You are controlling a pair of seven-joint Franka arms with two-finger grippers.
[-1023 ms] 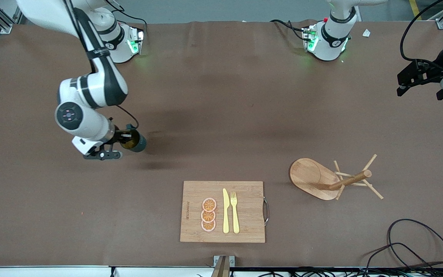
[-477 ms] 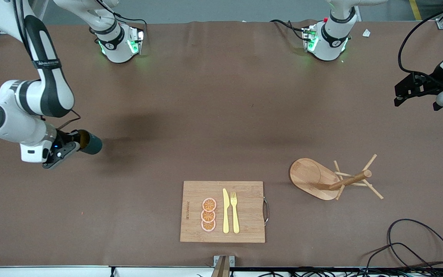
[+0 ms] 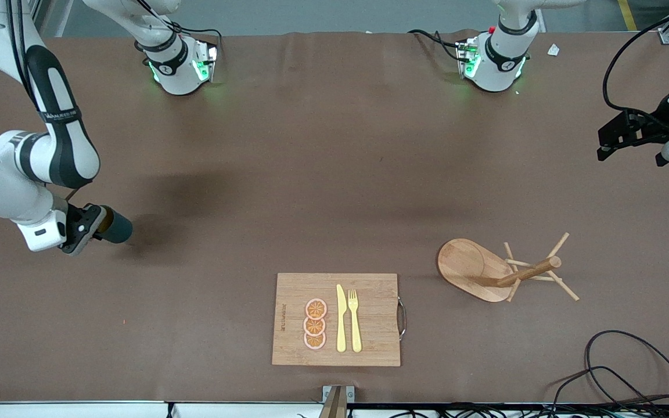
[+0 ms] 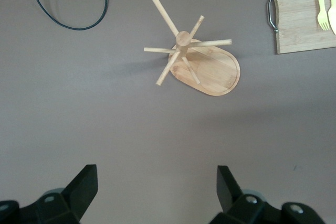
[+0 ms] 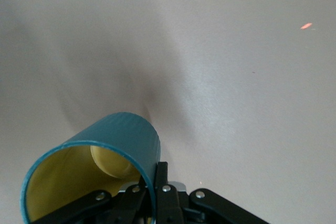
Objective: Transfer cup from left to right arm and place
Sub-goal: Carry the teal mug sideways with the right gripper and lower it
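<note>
You have the cup in the right hand, out over the right arm's end of the surface, so the handover itself looks done and only the placing is left. In the right wrist view the cup is upright with its yellow inside facing the camera, and the right hand is closed on the rim, 1 finger inside the wall and 1 outside. That rim pinch leaves the base free: the cup hangs about upright off the fingers, so you will likely not need to turn the wrist before it can stand on its base. I cannot tell whether it touches the surface yet; the shadow close under it suggests it is low.

The left hand waits over the left arm's end of the surface, holding nothing. In the left wrist view its fingers stand wide apart with only bare surface between them, which fits an arm that has given the cup away and pulled clear.

The peg rack lies well apart from the cup, toward the left arm's end, and the cutting board with its knife, fork and 3 orange slices sits nearer the front camera. Neither is in your way
</note>
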